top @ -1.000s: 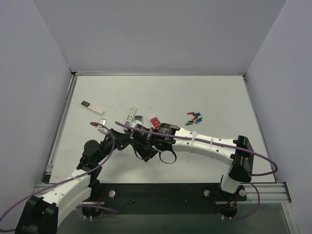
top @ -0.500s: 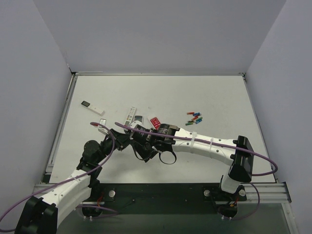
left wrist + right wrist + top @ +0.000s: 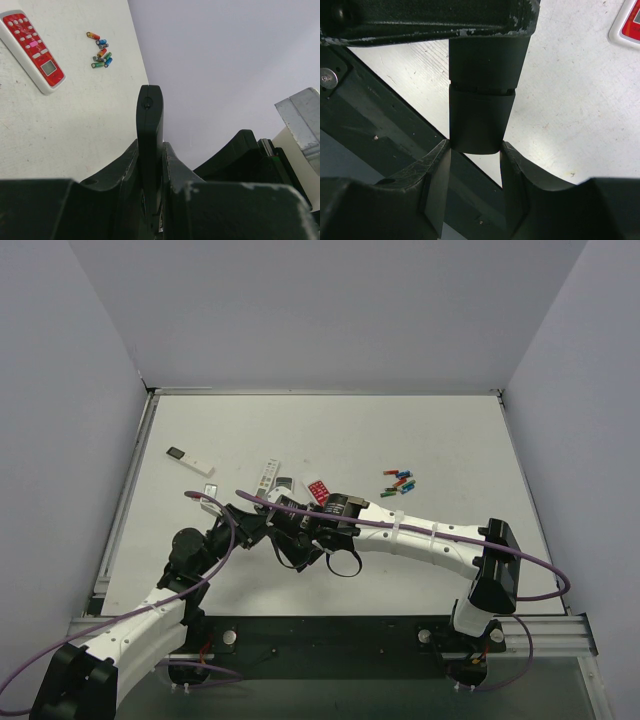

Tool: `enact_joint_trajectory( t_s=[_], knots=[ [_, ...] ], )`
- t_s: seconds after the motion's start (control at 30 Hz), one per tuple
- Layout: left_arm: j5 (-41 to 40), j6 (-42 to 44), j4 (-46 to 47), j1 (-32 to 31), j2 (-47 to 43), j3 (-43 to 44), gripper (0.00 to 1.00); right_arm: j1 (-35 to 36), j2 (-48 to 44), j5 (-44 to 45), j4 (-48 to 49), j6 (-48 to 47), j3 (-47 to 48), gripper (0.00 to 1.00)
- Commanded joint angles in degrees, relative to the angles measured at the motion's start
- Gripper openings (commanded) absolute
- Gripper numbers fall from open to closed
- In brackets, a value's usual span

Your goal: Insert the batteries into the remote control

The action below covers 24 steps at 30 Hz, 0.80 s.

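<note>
Black remote (image 3: 150,107) in left hand (image 3: 150,155)

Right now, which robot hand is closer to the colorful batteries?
Right, just barely. Both hands grip the same black gadget, left of the batteries. The right hand is on the batteries' side; the left hand holds on from the far side.

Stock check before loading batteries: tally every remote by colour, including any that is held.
White remotes: 3
Grey-faced remote: 1
Red remote: 1
Black remote, held: 1
Total: 6
</note>
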Motion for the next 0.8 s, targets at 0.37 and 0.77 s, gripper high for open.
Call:
enact_joint_trajectory(
  t_s=[0.37, 0.77],
  knots=[
    [1.4, -2.0, 5.4, -0.8, -0.2, 1.6, 0.00, -0.4, 1.5, 4.0, -2.7, -0.4, 2.6, 0.33],
    [-0.4, -2.7, 3.9, -0.8, 0.3, 0.8, 0.00, -0.4, 1.5, 3.9, -2.7, -0.7, 2.9, 0.36]
  ],
)
